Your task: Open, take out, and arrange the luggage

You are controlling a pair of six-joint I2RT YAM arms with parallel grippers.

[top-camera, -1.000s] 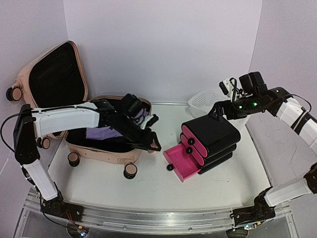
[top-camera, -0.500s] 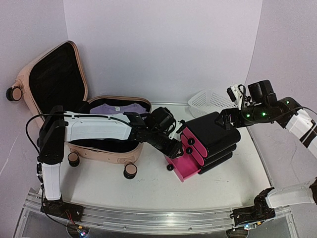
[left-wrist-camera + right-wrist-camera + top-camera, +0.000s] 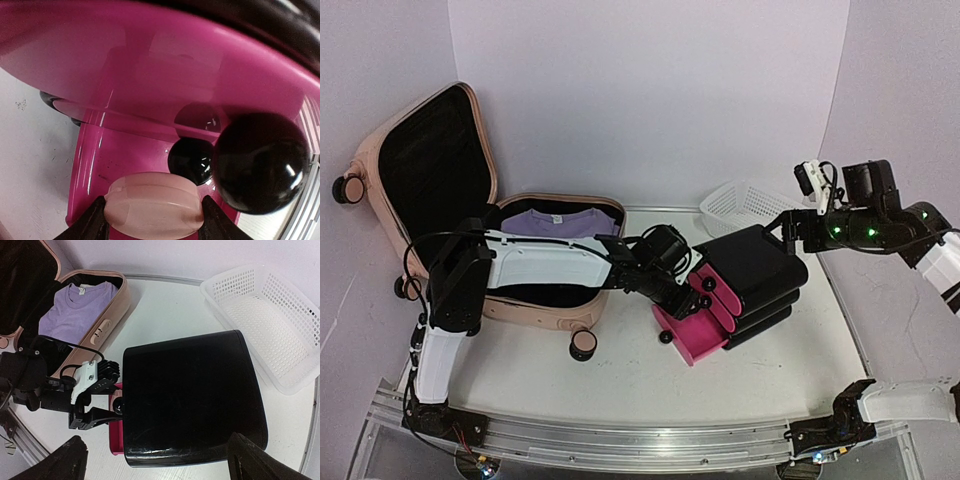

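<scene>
My left fingers [image 3: 92, 225] are clamped on a pale pink rounded piece [image 3: 152, 205] by the magenta drawer [image 3: 95, 165]. My right fingers [image 3: 70, 460] are apart. The luggage [image 3: 545, 315] lies open, left of frame.

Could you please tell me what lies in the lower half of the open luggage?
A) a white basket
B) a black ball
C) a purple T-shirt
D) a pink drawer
C: a purple T-shirt lies flat inside the lower half of the luggage.
</scene>
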